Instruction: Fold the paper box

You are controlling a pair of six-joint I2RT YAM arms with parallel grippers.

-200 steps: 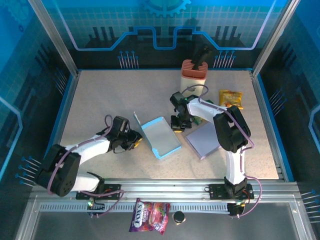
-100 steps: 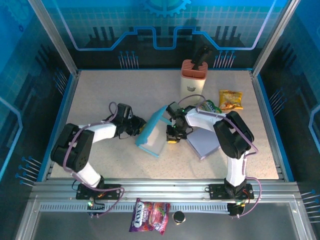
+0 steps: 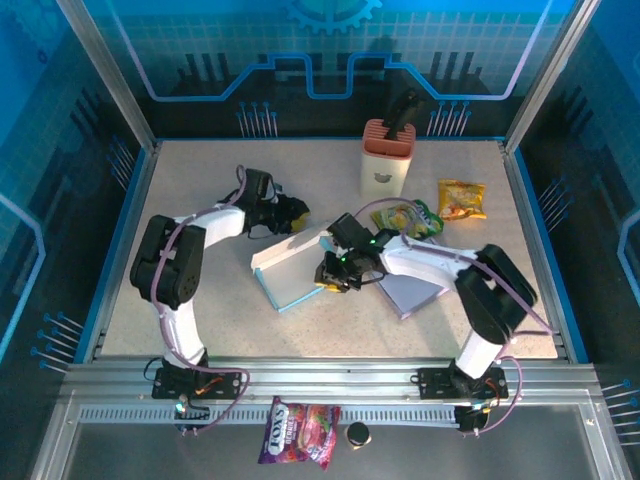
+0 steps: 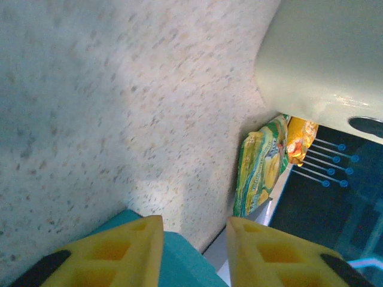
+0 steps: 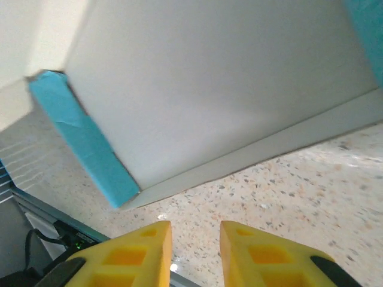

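Paper box (image 3: 290,270) now farther left

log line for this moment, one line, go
left gripper: open, beyond paper box | right gripper: open, at box's right edge | box: on table, fold unfinished

Even, blue-tinged overhead light (wrist views close-up, slightly blurred).

- The paper box (image 3: 288,270) lay mid-worktop (image 3: 200,180), between my left fingers (image 3: 295,213) behind it and my right fingers (image 3: 326,280) at its right edge.
- The holder (image 3: 385,165) stood at the back, right of centre.
- A snack packet (image 3: 461,197) lay to the holder's right, nearer me.
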